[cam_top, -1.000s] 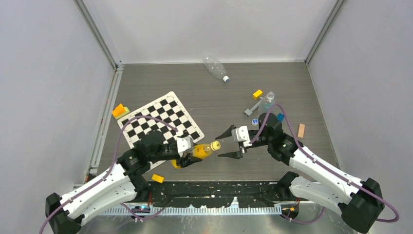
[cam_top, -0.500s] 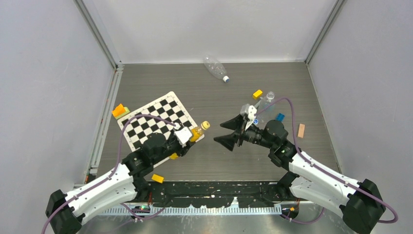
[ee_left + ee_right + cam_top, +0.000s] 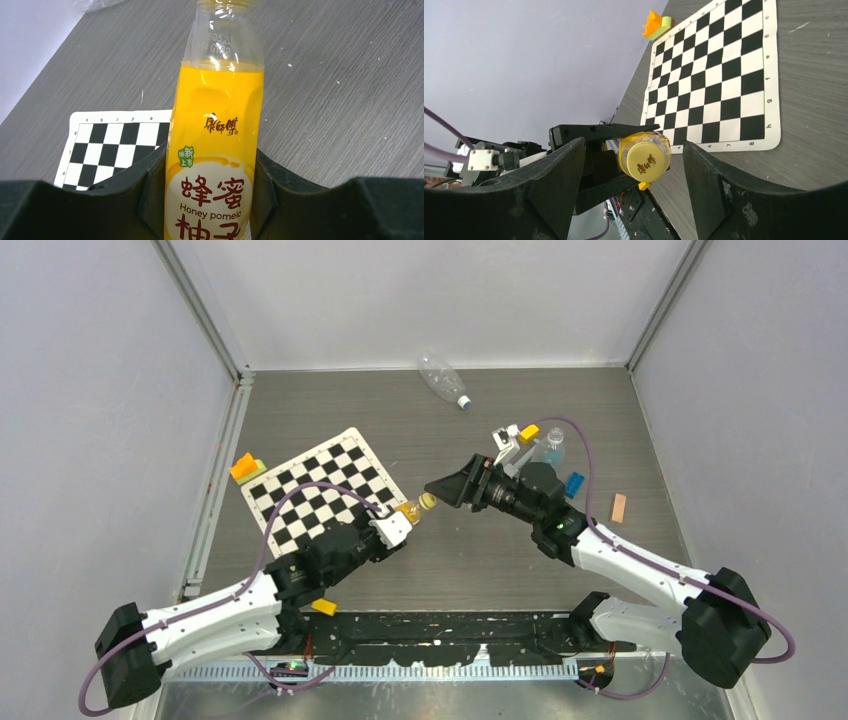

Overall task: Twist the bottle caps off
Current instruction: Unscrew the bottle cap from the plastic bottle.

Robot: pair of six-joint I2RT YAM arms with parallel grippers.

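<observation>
My left gripper [image 3: 396, 527] is shut on the yellow-orange bottle [image 3: 409, 511], both jaws pressed against its label [image 3: 215, 150], and holds it tilted above the table. Its yellow cap [image 3: 427, 501] is on and points at my right gripper [image 3: 440, 488]. In the right wrist view the cap [image 3: 645, 162] faces the camera between the wide-open fingers of the right gripper [image 3: 634, 148], with a gap on each side. A clear crinkled bottle [image 3: 441, 376] with a pale blue cap [image 3: 463, 402] lies at the back. Another clear bottle [image 3: 550, 445] lies behind the right arm.
A chessboard mat [image 3: 325, 490] lies left of centre. An orange-and-green block [image 3: 245, 468] sits at its left corner. A yellow block [image 3: 529, 432], a blue block [image 3: 574, 484] and a wooden piece [image 3: 618, 507] lie to the right. Another yellow block [image 3: 323, 607] lies by the near edge.
The left gripper has carried the bottle down and away from the near edge, tilting it. The right gripper opened wider, rolled, and swung round so that it faces the cap.
</observation>
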